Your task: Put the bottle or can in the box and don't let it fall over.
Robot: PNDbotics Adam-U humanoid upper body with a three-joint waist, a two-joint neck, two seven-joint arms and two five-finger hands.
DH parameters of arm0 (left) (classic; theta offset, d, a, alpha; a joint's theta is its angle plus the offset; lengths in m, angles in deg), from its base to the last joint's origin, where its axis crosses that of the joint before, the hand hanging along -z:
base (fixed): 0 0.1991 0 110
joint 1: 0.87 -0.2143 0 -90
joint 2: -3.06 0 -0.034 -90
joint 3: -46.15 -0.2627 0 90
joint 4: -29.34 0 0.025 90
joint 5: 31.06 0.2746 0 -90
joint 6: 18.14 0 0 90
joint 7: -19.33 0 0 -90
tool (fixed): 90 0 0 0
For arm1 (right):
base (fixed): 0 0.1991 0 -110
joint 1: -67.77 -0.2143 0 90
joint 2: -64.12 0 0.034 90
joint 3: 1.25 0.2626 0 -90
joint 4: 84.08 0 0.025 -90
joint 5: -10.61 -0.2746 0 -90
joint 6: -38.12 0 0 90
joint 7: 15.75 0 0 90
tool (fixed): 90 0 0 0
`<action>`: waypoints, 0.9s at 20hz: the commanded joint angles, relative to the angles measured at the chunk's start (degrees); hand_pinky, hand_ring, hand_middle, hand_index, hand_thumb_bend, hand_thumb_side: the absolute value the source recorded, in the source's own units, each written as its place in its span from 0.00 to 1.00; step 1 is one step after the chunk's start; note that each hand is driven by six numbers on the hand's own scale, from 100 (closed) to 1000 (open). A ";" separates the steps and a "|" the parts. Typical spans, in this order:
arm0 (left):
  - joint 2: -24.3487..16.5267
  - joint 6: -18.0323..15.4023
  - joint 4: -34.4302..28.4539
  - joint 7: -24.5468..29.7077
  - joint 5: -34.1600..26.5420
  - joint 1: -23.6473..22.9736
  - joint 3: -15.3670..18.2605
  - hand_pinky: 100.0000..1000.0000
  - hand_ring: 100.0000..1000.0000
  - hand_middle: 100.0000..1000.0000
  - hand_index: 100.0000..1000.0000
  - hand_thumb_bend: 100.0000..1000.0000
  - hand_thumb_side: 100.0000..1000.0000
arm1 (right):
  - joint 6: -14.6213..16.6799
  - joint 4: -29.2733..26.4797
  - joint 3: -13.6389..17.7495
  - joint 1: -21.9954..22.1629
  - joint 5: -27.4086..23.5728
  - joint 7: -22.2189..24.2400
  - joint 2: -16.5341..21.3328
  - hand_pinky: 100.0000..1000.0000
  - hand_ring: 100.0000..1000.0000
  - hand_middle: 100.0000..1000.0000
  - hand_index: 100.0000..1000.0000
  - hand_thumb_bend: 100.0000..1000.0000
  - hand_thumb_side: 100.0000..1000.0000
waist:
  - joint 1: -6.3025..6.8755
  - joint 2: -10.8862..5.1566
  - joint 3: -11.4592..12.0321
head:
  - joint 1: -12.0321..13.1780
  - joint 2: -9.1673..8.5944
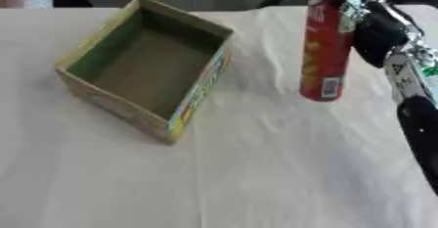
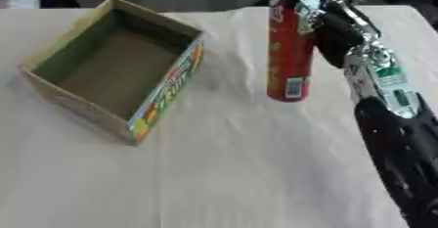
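Fingers of the right robot hand (image 1: 342, 4) wrap the tall red can (image 1: 325, 46) near its top, holding it upright on the tabletop (image 1: 256, 173); beside it the open box (image 1: 141, 65) waits empty.

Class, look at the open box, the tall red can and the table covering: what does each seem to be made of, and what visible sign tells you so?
Box: probably cardboard, with dull brown inner walls, thin straight edges and a colourful print outside.
Red can: likely a printed paperboard or metal tube with a smooth wrap and barcode label; which one is unclear.
Table covering: seemingly pale cloth or paper, matte and softly creased.
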 commanded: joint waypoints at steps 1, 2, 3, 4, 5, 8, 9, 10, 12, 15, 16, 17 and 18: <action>-3.58 0.21 -5.82 -2.83 -1.94 0.08 1.93 0.77 1.00 0.91 0.71 0.17 0.89 | -0.08 -2.09 0.96 -0.52 -1.64 -1.55 2.05 0.88 0.53 0.68 0.60 0.00 0.25 | 0.09 -2.23 0.22 | -0.42 0.46; -4.33 0.37 -6.87 -3.70 -2.42 -0.30 2.27 0.76 1.00 0.90 0.70 0.17 0.89 | -0.09 -2.36 1.02 -0.46 -2.06 -2.04 2.18 0.87 0.50 0.65 0.56 0.00 0.29 | 0.12 -2.36 0.35 | -0.53 0.57; -5.09 0.48 -7.84 -4.59 -2.99 -0.76 2.66 0.76 1.00 0.89 0.70 0.18 0.89 | -0.09 -2.70 1.07 -0.39 -2.55 -2.51 2.33 0.87 0.48 0.63 0.53 0.00 0.30 | 0.14 -2.50 0.49 | -0.63 0.71; -5.95 0.45 -8.74 -5.46 -3.37 -1.31 3.10 0.76 1.00 0.89 0.70 0.18 0.89 | -0.06 -3.09 1.08 -0.33 -3.05 -2.93 2.48 0.88 0.46 0.60 0.51 0.00 0.32 | 0.15 -2.66 0.63 | -0.72 0.87; -6.69 0.40 -9.42 -6.17 -3.62 -1.87 3.44 0.76 1.00 0.89 0.70 0.18 0.90 | -0.02 -3.47 1.06 -0.27 -3.52 -3.30 2.61 0.88 0.45 0.58 0.49 0.00 0.33 | 0.14 -2.81 0.72 | -0.81 0.99; -8.39 0.30 -10.82 -8.30 -4.04 -3.64 4.65 0.76 1.00 0.88 0.70 0.20 0.91 | 0.17 -4.47 1.07 -0.07 -5.53 -4.70 3.03 0.89 0.37 0.49 0.37 0.00 0.36 | 0.08 -3.36 0.91 | -1.12 1.40; -8.83 0.26 -11.20 -8.88 -4.09 -4.20 4.96 0.76 1.00 0.88 0.69 0.20 0.91 | 0.32 -4.81 1.01 -0.02 -6.23 -5.08 3.14 0.89 0.35 0.48 0.35 0.00 0.38 | 0.04 -3.52 0.95 | -1.19 1.50; -9.26 0.22 -11.53 -9.36 -4.11 -4.80 5.21 0.76 1.00 0.88 0.69 0.20 0.91 | 0.48 -5.13 0.98 0.05 -6.88 -5.46 3.25 0.90 0.31 0.44 0.29 0.00 0.40 | 0.01 -3.68 1.00 | -1.25 1.57; -9.90 0.19 -12.04 -10.20 -4.06 -5.97 5.74 0.76 1.00 0.88 0.69 0.21 0.92 | 0.82 -5.75 0.93 0.20 -7.97 -6.07 3.44 0.90 0.28 0.42 0.26 0.00 0.40 | -0.04 -3.96 1.10 | -1.36 1.71; -10.78 0.25 -12.45 -11.18 -3.71 -7.89 6.55 0.76 1.00 0.87 0.69 0.21 0.92 | 1.45 -6.71 0.82 0.35 -9.26 -6.64 3.67 0.90 0.26 0.40 0.21 0.00 0.38 | -0.08 -4.36 1.25 | -1.62 1.92; -10.96 0.26 -12.54 -11.37 -3.57 -8.39 6.74 0.76 1.00 0.87 0.69 0.21 0.92 | 1.61 -6.97 0.80 0.38 -9.60 -6.82 3.74 0.90 0.26 0.39 0.19 0.00 0.37 | -0.08 -4.45 1.27 | -1.67 1.97; -11.09 0.28 -12.59 -11.58 -3.42 -8.94 6.96 0.76 1.00 0.87 0.69 0.21 0.92 | 1.84 -7.28 0.79 0.40 -9.95 -7.02 3.81 0.90 0.25 0.38 0.18 0.00 0.37 | -0.08 -4.55 1.31 | -1.74 2.03; -11.16 0.33 -12.60 -11.77 -3.30 -9.42 7.16 0.76 1.00 0.87 0.68 0.21 0.93 | 2.08 -7.65 0.73 0.42 -10.29 -7.18 3.90 0.90 0.25 0.37 0.18 0.00 0.36 | -0.08 -4.64 1.33 | -1.77 2.09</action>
